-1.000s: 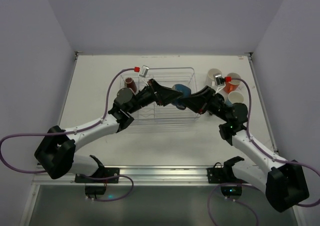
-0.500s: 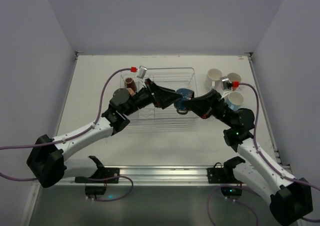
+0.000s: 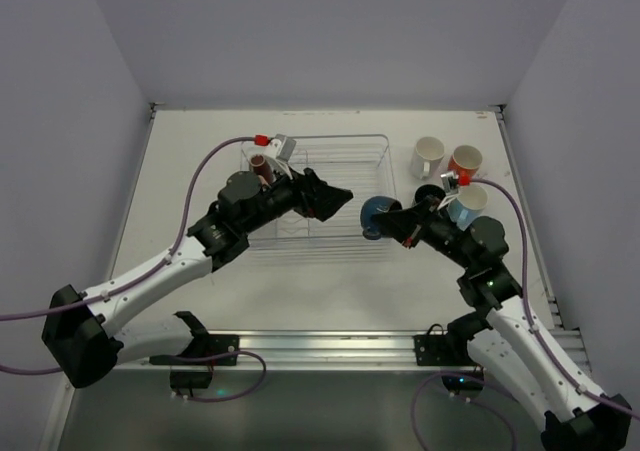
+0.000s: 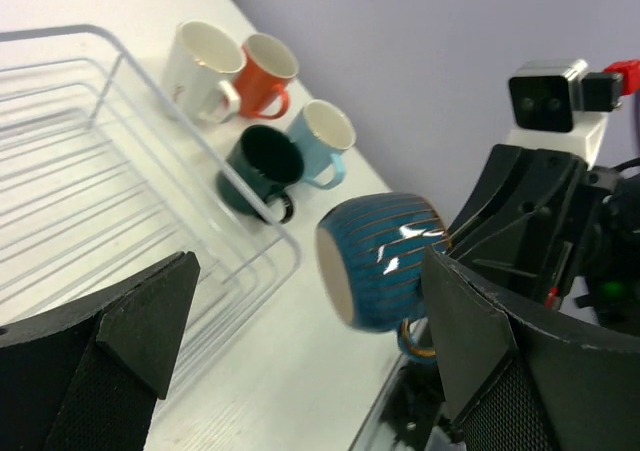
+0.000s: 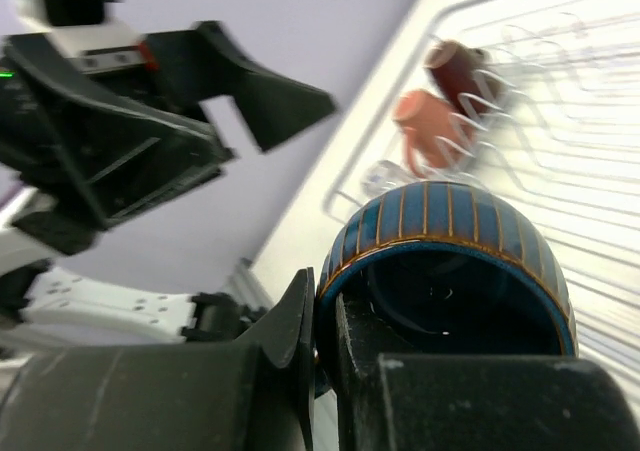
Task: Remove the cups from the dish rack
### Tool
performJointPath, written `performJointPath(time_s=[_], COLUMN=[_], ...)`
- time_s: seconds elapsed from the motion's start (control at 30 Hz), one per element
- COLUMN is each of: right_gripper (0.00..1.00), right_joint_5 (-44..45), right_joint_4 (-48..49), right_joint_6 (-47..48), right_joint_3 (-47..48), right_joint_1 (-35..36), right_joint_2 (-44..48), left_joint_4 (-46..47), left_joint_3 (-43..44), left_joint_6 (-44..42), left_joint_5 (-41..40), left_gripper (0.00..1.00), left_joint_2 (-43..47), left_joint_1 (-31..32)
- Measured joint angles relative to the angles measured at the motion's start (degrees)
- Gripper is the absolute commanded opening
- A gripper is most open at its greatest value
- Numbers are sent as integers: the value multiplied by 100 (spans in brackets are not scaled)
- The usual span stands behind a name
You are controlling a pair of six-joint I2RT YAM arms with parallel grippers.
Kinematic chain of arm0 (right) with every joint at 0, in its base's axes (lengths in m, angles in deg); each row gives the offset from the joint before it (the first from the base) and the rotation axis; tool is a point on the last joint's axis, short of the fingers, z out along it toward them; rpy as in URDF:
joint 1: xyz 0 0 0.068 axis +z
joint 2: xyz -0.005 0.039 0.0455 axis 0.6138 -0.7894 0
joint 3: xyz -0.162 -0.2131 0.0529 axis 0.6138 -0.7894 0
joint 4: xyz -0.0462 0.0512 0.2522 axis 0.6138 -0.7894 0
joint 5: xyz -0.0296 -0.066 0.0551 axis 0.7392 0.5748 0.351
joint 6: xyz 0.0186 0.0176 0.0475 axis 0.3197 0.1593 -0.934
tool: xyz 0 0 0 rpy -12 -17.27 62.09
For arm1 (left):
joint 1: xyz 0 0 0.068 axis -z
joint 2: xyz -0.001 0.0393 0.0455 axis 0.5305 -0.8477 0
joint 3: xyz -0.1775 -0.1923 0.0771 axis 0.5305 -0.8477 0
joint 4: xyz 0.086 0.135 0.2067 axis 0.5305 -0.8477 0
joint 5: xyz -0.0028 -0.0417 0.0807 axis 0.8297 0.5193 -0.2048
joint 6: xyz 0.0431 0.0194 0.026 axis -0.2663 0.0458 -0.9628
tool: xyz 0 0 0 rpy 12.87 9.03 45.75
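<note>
My right gripper (image 3: 396,221) is shut on the rim of a navy ribbed mug (image 3: 377,214), one finger inside and one outside (image 5: 325,311). It holds the mug in the air above the right end of the dish rack (image 3: 340,143). The mug also shows in the left wrist view (image 4: 385,261) and the right wrist view (image 5: 450,236). My left gripper (image 3: 338,196) is open and empty above the rack's middle (image 4: 308,301). A brown tumbler (image 3: 262,166) and a pinkish tumbler (image 5: 430,121) stand on prongs at the rack's left end.
A white mug (image 3: 427,156), an orange mug (image 3: 465,161), a light blue mug (image 3: 468,201) and a dark teal mug (image 4: 258,166) stand close together on the table right of the rack. The right wall is close behind them.
My right gripper has carried the navy mug a little toward the right and nearer. My left gripper has pulled back left, away from the mug.
</note>
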Motion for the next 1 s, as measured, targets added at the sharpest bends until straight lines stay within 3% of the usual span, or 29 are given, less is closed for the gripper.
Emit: performJointPath(time_s=[0.23,0.37,0.53,0.7,0.93,1.0], right_gripper=[0,0,0,0,0,4], right_joint_5=[1451,2098,2865,3429,3626,3622], right_joint_4=[-2988,-3751,-4234,-4288,-4111,-4054], right_joint_6=[802,905,968,1082,1121,1119], right_joint_3=[175,133,72,79,83,83], right_joint_1=[0,-2,-7,-96,-157,-157], right_joint_2=[1056,1099,354,-667,-1690,-1873], left_joint_4=[-1843,-2811,-3746,-4175,-4334,-4343], left_joint_3=[308,627,809,439,11,-39], left_joint_6=[-1163,-1633,-2074,-2302,-2361,-2363], left_joint_5=[-844,-1523,-2299,-2896,-3058,-3056], left_gripper=[100,100,100,100,100,100], left_joint_2=[876,1405,1727,1930,1851,1838], left_joint_1=[2,2,4,4,4,-2])
